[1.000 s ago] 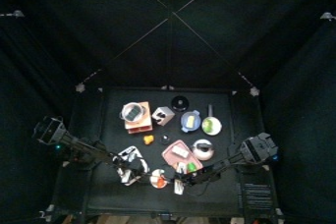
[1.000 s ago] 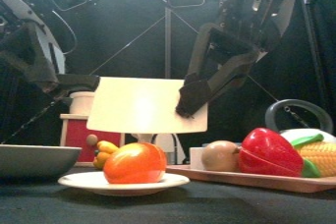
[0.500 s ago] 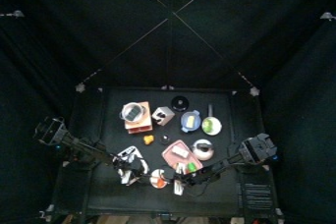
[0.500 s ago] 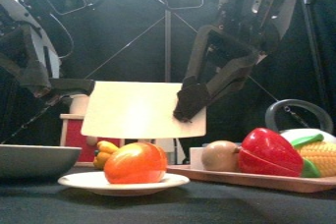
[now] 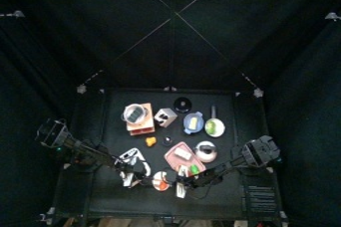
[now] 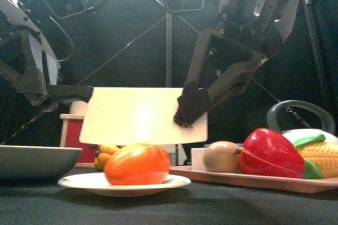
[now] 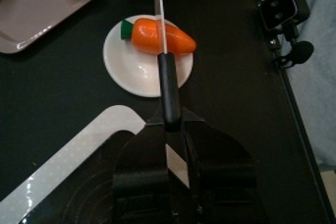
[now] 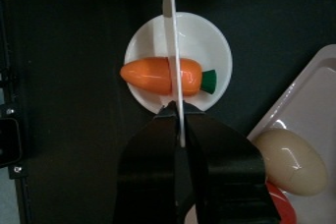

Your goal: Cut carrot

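The carrot (image 7: pixel 160 36) is short and orange with a green end. It lies on a small white plate (image 7: pixel 132 66), near the table's front in the front view (image 6: pixel 136 163). A knife (image 6: pixel 132 115) with a black handle and a wide cream blade hangs edge-down over it, very close above it. My left gripper (image 7: pixel 168 120) is shut on the handle. My right gripper (image 8: pixel 178 110) is shut on the blade's other end, and the blade (image 8: pixel 171 22) runs across the carrot (image 8: pixel 164 74). Whether blade and carrot touch is unclear.
A pink tray (image 6: pixel 224 180) at the front right carries a red pepper (image 6: pixel 271 152), a pale egg-like piece (image 6: pixel 220 155) and corn. A white toy hob with a black top stands at the front left. More toy foods and dishes fill the table's back half (image 5: pixel 167 119).
The knife has shifted a little to the left and lower over the carrot, with both grippers still holding it.
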You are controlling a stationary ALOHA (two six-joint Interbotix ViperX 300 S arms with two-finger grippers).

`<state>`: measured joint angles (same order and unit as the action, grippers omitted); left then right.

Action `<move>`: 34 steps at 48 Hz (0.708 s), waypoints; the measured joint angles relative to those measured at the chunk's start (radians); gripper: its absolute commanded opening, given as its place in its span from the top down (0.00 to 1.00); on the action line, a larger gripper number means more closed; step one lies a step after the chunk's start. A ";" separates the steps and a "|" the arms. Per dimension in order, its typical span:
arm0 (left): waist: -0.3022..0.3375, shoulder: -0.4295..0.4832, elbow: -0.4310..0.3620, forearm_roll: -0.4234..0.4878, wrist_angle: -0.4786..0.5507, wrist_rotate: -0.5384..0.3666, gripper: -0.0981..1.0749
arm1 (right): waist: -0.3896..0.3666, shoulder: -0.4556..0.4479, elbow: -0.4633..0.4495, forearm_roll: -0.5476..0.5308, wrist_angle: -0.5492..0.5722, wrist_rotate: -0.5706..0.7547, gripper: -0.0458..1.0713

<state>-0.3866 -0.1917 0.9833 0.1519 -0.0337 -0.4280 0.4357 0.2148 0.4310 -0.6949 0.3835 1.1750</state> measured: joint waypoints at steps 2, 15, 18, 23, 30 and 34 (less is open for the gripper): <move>0.000 0.003 0.002 0.000 0.000 -0.002 0.79 | 0.002 0.003 0.000 0.000 0.000 0.000 0.67; 0.000 0.008 0.000 0.000 0.000 -0.002 0.79 | 0.002 0.006 0.000 0.000 -0.002 0.000 0.67; 0.000 0.008 0.000 0.000 0.000 0.000 0.79 | 0.002 0.006 0.000 0.000 -0.002 0.000 0.67; 0.000 0.011 0.000 0.000 0.000 -0.002 0.79 | 0.002 0.012 -0.002 -0.002 -0.002 0.000 0.67; 0.000 0.018 0.000 0.000 0.000 0.000 0.79 | 0.000 0.018 -0.002 0.000 -0.002 0.000 0.67; 0.000 0.021 0.000 0.000 0.000 -0.002 0.79 | 0.002 0.020 -0.002 0.000 -0.003 0.000 0.67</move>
<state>-0.3866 -0.1703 0.9833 0.1519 -0.0337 -0.4295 0.4372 0.2347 0.4295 -0.6949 0.3804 1.1750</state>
